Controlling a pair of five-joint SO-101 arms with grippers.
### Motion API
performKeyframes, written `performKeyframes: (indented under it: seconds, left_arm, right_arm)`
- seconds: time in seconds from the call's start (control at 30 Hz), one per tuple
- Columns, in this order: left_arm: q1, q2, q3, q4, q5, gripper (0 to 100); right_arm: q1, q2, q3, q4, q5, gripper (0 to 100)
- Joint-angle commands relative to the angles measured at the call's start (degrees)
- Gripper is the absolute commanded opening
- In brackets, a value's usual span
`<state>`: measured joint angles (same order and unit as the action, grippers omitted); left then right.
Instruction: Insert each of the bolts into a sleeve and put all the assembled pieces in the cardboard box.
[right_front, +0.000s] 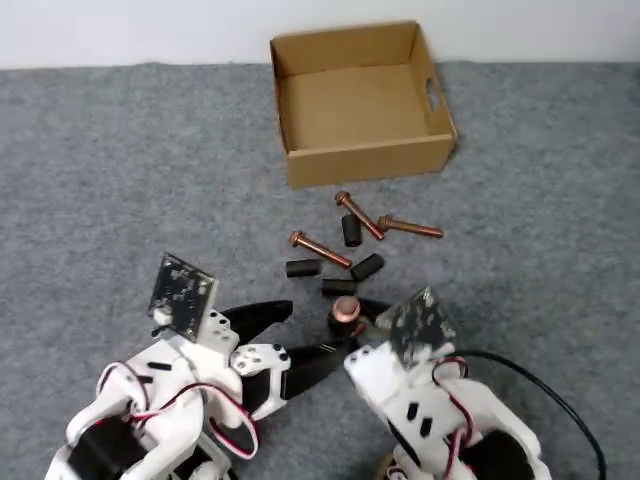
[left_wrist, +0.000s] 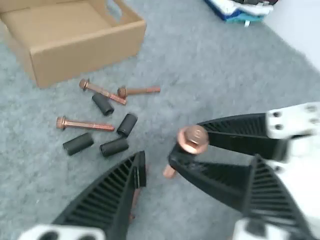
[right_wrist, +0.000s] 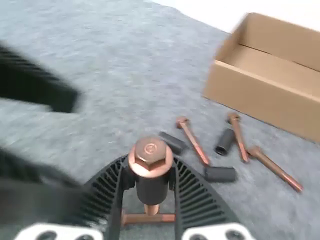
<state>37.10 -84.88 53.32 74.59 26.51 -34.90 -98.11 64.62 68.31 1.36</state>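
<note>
At the near edge of the grey carpet (right_front: 110, 170), my right gripper (right_wrist: 150, 172) is clamped on an upright black sleeve (right_wrist: 150, 189). A copper bolt (right_wrist: 150, 156) is seated in it, hexagonal head on top and tip poking out below. Under those jaws a copper shank (right_wrist: 147, 218) lies flat on the carpet.

Just beside the held piece, my left gripper (left_wrist: 156, 161) is spread wide and holds nothing. One finger (left_wrist: 215, 180) sits close up against the held piece and the other finger (left_wrist: 112, 192) is off to the side.

A little farther out, the remaining parts lie in a small cluster on the carpet: four loose sleeves (right_front: 303, 268) and three loose bolts (right_front: 320, 249). The nearest sleeve lies just beyond the held bolt. One bolt lies slantwise among the nearer sleeves. The other two bolts lie at the cluster's far side, one's head near the other's tip, with a sleeve just beside them.

Beyond the cluster, the cardboard box (right_front: 365, 160) sits open-topped near the carpet's far edge, well apart from both grippers.
</note>
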Motion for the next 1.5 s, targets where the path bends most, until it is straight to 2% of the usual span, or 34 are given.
performKeyframes:
  seconds: [0.0,0.07,0.13,0.23,0.47,0.6,0.83,1.07,1.37,1.47]
  left_arm:
    - [-7.65,-0.18,-1.80,-0.79,0.18,12]
    - [-12.40,-0.18,0.13,-0.88,-2.37,0]
    - [-16.18,-0.26,3.38,-1.32,-7.47,2]
    - [-23.21,-0.26,9.01,-5.27,-9.58,0]
    - [-34.11,-0.26,24.92,-17.05,-13.63,0]
    - [-38.51,-0.26,32.04,-24.62,-19.43,0]
    - [-40.88,-0.26,43.56,-36.22,-20.48,0]
    - [-41.14,-0.70,43.56,-36.40,-20.22,0]
    - [-41.05,-0.44,43.56,-34.81,-20.22,1]
    - [-41.14,-0.44,43.56,-34.81,-20.22,1]
  right_arm:
    - [7.69,1.27,-0.35,-3.38,-2.29,0.9]
    - [12.00,3.91,-0.62,-4.88,-2.64,0.9]
    - [15.60,7.08,-0.70,-8.22,-3.43,0.9]
    - [18.86,12.70,-2.02,-12.88,-6.59,0.8]
    - [19.21,32.57,-14.51,-14.29,-12.22,0.8]
    - [19.21,44.18,-23.82,-15.60,-12.40,0.8]
    - [23.25,62.37,-38.42,-25.27,-12.04,0.8]
    - [28.44,82.15,-53.63,-32.84,-12.04,0.9]
    - [28.35,105.19,-73.49,-38.46,-11.96,0.9]
    - [28.26,112.22,-80.26,-38.37,-9.76,0.9]
